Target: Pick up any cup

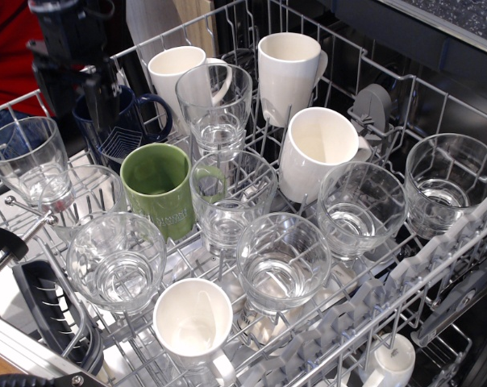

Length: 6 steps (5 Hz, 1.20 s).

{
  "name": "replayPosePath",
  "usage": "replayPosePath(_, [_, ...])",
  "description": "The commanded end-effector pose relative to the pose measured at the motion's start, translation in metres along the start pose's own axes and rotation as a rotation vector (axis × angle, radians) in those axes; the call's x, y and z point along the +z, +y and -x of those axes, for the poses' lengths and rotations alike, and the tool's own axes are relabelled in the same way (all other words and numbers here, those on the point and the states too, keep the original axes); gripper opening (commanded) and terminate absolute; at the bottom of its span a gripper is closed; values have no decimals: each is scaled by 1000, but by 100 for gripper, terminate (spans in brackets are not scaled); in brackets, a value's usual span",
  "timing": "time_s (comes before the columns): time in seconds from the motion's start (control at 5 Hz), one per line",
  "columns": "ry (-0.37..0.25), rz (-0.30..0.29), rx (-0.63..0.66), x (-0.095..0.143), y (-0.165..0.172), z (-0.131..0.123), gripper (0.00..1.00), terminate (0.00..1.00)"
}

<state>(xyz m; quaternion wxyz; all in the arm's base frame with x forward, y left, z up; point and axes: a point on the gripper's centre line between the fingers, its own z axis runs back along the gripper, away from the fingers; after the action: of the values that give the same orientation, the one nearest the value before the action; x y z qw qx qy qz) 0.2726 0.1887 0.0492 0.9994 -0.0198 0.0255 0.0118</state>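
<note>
— Cup: where is it?
— The navy mug (122, 121) sits in the rack (437, 266) directly under the pincer (94, 93); whether the pincer grasps it, I cannot tell.
— To the pincer's right?
— A green mug (159, 189), then white mugs (288, 72).

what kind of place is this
Most likely a kitchen, looking into a pulled-out dishwasher rack: white wire tines hold mugs such as the green mug and clear glasses, with grey fold-down plastic racks at the right.
</note>
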Motion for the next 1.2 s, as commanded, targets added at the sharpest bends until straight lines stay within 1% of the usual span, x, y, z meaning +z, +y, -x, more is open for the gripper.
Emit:
replayPosePath(0.0, [-59, 14, 14, -19, 11, -9, 100, 0])
replayPosePath(0.2, [-66, -2, 21, -38, 14, -15, 100, 0])
replayPosePath(0.4, [-68, 3, 40, -54, 16, -15, 100, 0])
replayPosePath(0.6, [-78, -13, 26, -68, 19, -17, 100, 0])
replayPosePath(0.8, [-105, -32, 27, -82, 20, -16, 100, 0])
replayPosePath(1.0, [-125, -63, 67, -96, 20, -11, 100, 0])
